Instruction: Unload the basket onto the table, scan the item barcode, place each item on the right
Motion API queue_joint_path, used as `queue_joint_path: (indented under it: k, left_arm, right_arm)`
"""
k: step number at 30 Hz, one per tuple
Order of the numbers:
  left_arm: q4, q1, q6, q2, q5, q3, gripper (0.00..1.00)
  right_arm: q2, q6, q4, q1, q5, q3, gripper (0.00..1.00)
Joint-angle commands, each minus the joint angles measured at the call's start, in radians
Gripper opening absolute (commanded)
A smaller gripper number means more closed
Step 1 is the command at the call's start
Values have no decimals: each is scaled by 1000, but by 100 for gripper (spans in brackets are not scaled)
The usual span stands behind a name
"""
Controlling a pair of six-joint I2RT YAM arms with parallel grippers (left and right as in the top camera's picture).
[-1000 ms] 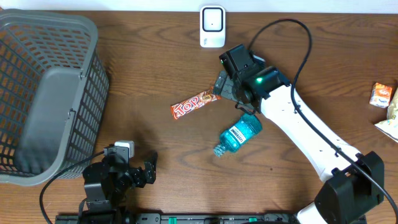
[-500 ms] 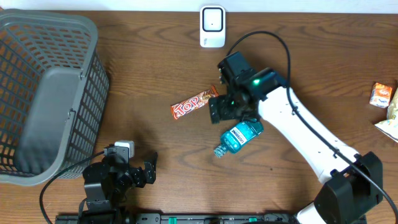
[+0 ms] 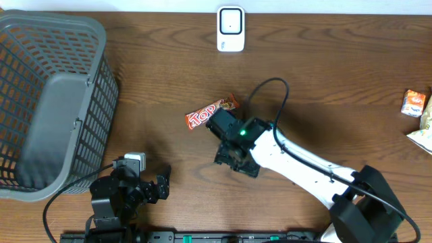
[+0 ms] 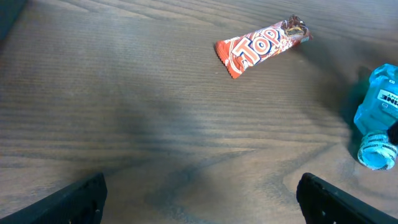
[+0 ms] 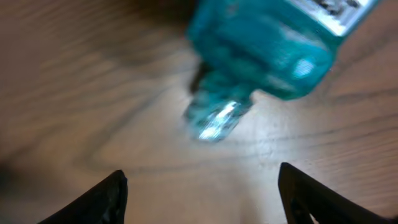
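Swinging down from beside the scanner, the right arm now reaches the lower middle of the overhead frame. Its black head covers the spot where the bottle lay, so from above the bottle is hidden.

Nearest, at the bottom left of that frame, the black left arm sits low over the dark brown wooden worktop. Its jaws are spread wide with nothing between them.

Next comes the clear blue plastic bottle with a white label. It lies on its side at the right edge of the left wrist view. In the right wrist view it is blurred and fills the upper right, with its cap pointing down the frame. The right jaws stand apart in the two lower corners, short of the bottle and not touching it.

Just beyond, above and left of the black head in the overhead frame, lies the red and orange candy bar wrapper lettered "Top", apart from the arm.

A grey plastic mesh basket fills the left side. Small orange and pale snack packets lie at the right edge. Farthest off, at top centre, stands the white rounded barcode scanner, well apart from the bottle.
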Motion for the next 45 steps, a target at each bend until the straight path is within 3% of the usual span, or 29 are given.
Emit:
queue_joint_path:
  k: [1, 3, 5, 7, 11, 19, 28, 45]
  left_arm:
    - [-1, 3, -1, -1, 2, 1, 98]
    - [-1, 3, -1, -1, 2, 1, 98]
    - [-1, 3, -1, -1, 2, 1, 98]
    - [-1, 3, -1, -1, 2, 1, 98]
    - [-1, 3, -1, -1, 2, 1, 98]
    - [-1, 3, -1, -1, 2, 1, 98]
    - [-1, 3, -1, -1, 2, 1, 98]
    - [-1, 3, -1, -1, 2, 1, 98]
  right_arm:
    - [-10, 158, 47, -3, 114, -52, 71]
    - [-10, 157, 94, -9, 121, -81, 84]
    - [-9, 142, 146, -11, 120, -109, 87]
    - [-9, 127, 185, -10, 120, -130, 78]
    - [-8, 127, 233, -8, 120, -164, 74]
    - [-8, 128, 309, -9, 121, -224, 50]
    - [-11, 75, 318, -14, 106, -213, 19]
    - [-95, -306, -21, -164, -204, 93, 19]
